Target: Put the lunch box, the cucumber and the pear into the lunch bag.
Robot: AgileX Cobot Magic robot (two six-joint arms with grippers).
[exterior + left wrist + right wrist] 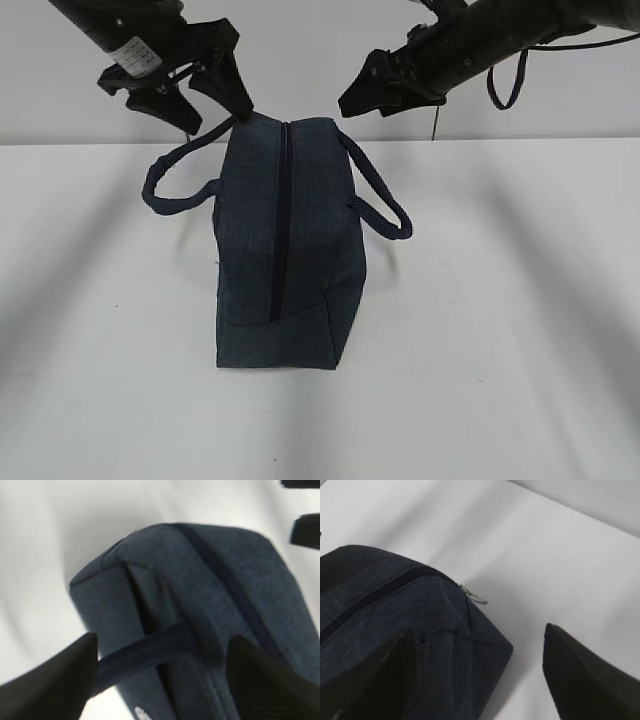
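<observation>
The dark navy lunch bag (315, 260) stands on the white table (500, 350) with its top zipper (282, 220) shut. My left gripper (217, 117) is open above the bag's far left corner. In the left wrist view it (162, 650) straddles a loop handle (145, 652) without touching it. My right gripper (365, 103) is open above the far right corner. In the right wrist view it (480, 635) hangs over the bag's end (380, 620), near the metal zipper pull (472, 596). The lunch box, cucumber and pear are out of view.
The bag's two loop handles (170, 190) (385, 205) droop to either side. A pale wall (300, 60) rises behind the table's far edge. A black cable loop (505, 85) hangs from the right arm.
</observation>
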